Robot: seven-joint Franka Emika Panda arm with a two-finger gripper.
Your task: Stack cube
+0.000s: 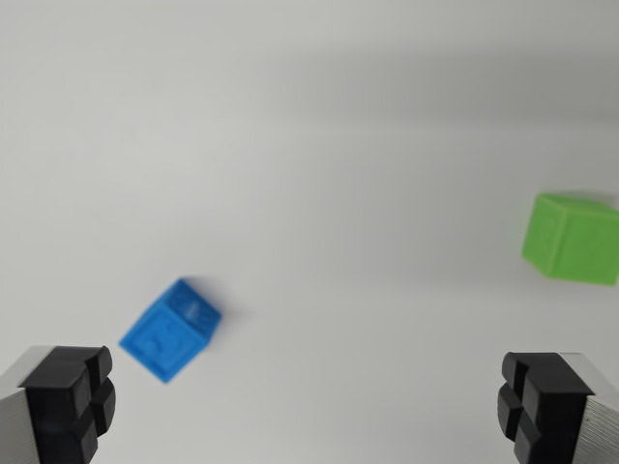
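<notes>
A blue cube (170,330) sits near one black fingertip (70,401) (silver-grey behind it); a green cube (573,238) lies above the other, on white table (309,145).

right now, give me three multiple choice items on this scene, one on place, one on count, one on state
1. Where is the blue cube in the wrist view?
A. lower left
B. upper right
C. top centre

2. How many cubes show?
A. one
B. two
C. four

3. How does the end effector stand?
A. shut on the green cube
B. shut on the blue cube
C. open, holding nothing

Answers:
1. A, it lies low on the wrist view's left, just above the left finger.
2. B, only the blue one and the green cube at the right edge lie on the white table.
3. C, the fingers stand far apart with bare table between them.
</notes>
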